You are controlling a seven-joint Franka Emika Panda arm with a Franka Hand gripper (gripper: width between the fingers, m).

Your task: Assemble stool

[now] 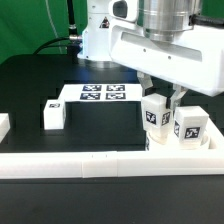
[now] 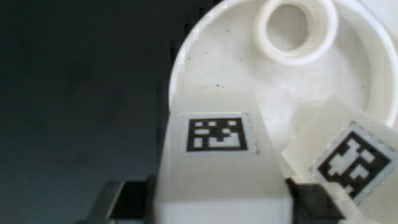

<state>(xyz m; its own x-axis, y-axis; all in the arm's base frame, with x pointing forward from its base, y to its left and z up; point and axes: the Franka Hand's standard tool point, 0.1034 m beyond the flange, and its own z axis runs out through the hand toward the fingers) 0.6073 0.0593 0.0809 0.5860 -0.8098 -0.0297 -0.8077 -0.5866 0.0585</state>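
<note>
Exterior view: toward the exterior view's right side of the table (image 1: 30, 85), the hand (image 1: 163, 100) is closed narrowly on the upright held leg (image 1: 155, 117). A second leg (image 1: 190, 126) stands just beside it. A third leg (image 1: 53, 114) lies well apart, leftward. Wrist view: the held leg (image 2: 217, 150) stands on the round seat (image 2: 231, 60), with the fingers (image 2: 128, 200) flanking it.

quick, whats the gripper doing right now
gripper: closed on a leg, holding it over the seat
</note>
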